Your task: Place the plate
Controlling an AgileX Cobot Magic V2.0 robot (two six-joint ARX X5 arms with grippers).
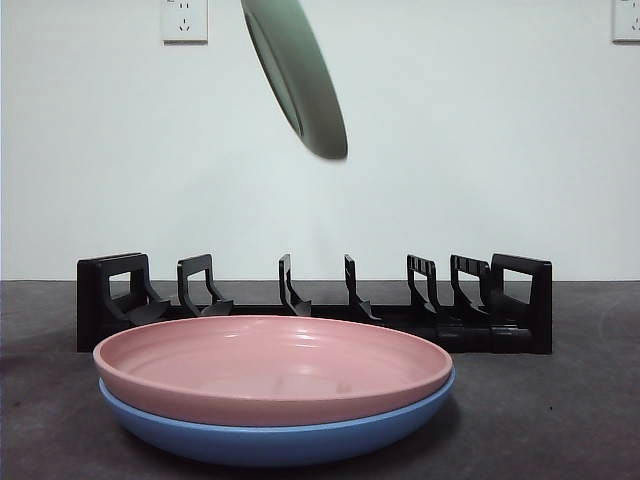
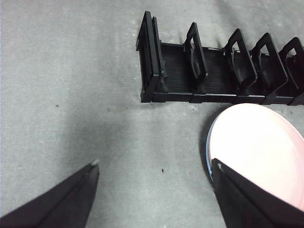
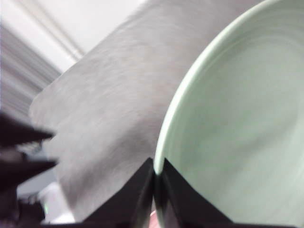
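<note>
A pale green plate (image 1: 297,72) hangs tilted in the air, high above the black dish rack (image 1: 310,300); its upper part is cut off by the picture's top edge. My right gripper (image 3: 157,176) is shut on the green plate's rim (image 3: 237,128); the gripper itself does not show in the front view. My left gripper (image 2: 154,166) is open and empty above the table, beside the rack's end (image 2: 152,61) and the stacked plates. A pink plate (image 1: 270,365) lies on a blue plate (image 1: 280,435) in front of the rack.
The rack has several upright dividers with slots between them. The pink plate (image 2: 259,147) lies close to my left gripper's one jaw. Grey table (image 2: 71,85) spreads beside the rack. Wall sockets (image 1: 184,18) sit on the white wall behind.
</note>
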